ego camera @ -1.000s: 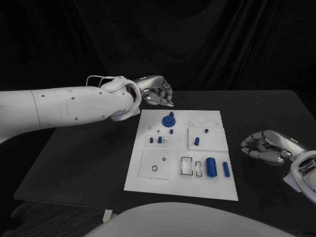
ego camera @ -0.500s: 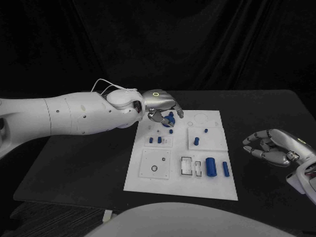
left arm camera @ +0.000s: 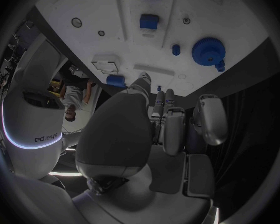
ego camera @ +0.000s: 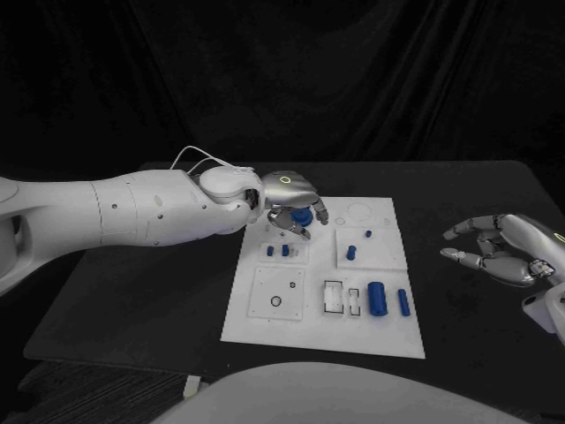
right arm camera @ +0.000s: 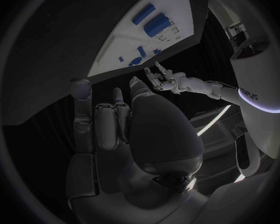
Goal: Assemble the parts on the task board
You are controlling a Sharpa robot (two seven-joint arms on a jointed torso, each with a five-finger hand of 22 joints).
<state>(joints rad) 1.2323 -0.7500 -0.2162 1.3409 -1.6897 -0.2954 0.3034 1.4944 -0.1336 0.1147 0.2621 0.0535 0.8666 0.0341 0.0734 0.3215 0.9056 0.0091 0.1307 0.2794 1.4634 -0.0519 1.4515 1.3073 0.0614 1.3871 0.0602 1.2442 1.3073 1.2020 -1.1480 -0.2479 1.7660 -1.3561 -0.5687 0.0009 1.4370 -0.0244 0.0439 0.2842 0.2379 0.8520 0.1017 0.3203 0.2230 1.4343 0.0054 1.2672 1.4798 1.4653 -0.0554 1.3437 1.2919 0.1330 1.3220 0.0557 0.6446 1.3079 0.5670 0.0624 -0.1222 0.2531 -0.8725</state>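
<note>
Black counter (ego camera: 155, 291) | task board (ego camera: 282, 331) mid-counter, blue parts (ego camera: 377, 299) on it | my left hand (ego camera: 290, 198) over blue gear (ego camera: 303, 215), fingers curled, grip unclear | right hand (ego camera: 512, 249) off-board, fingers spread, empty

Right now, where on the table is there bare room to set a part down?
Bare black table lies beside the task board, under the left arm, and between the board and the right hand. The board's far end is crowded: the left hand hovers over the blue gear.
</note>
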